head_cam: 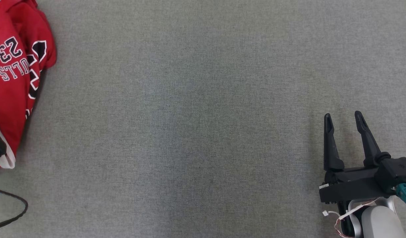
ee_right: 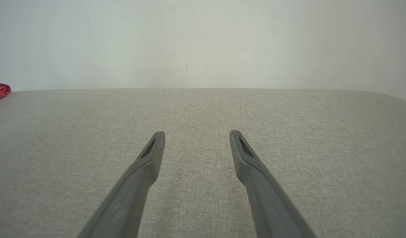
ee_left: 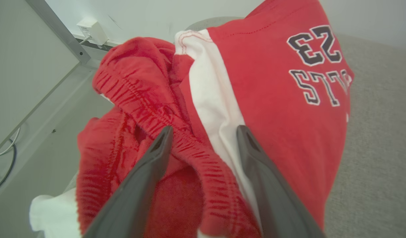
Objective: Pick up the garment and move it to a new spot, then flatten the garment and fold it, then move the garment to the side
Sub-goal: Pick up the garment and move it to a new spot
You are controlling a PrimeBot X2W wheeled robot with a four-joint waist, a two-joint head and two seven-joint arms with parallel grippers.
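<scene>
A red garment (head_cam: 14,82) lies bunched along the left edge of the grey fabric surface (head_cam: 203,119), reaching from the far left corner about two thirds of the way towards the near edge. It has a white side stripe and dark, white-outlined lettering with the number 23, which reads upside down in the head view. In the left wrist view the left gripper (ee_left: 204,129) is over the garment with its two dark fingers spread wide. One finger is over the gathered red waistband and the other over the white stripe. Nothing is pinched between them, and I cannot tell whether the tips touch the cloth. Beyond the garment a white wall box (ee_left: 92,29) sits at the foot of a pale wall. A black cable (head_cam: 18,211) loops at the near left corner of the head view. The middle of the surface is bare cloth. At the near right corner the right gripper (head_cam: 343,114) is released and holds nothing. Its fingers are parted above the bare cloth and point towards the far edge, well apart from the garment.
</scene>
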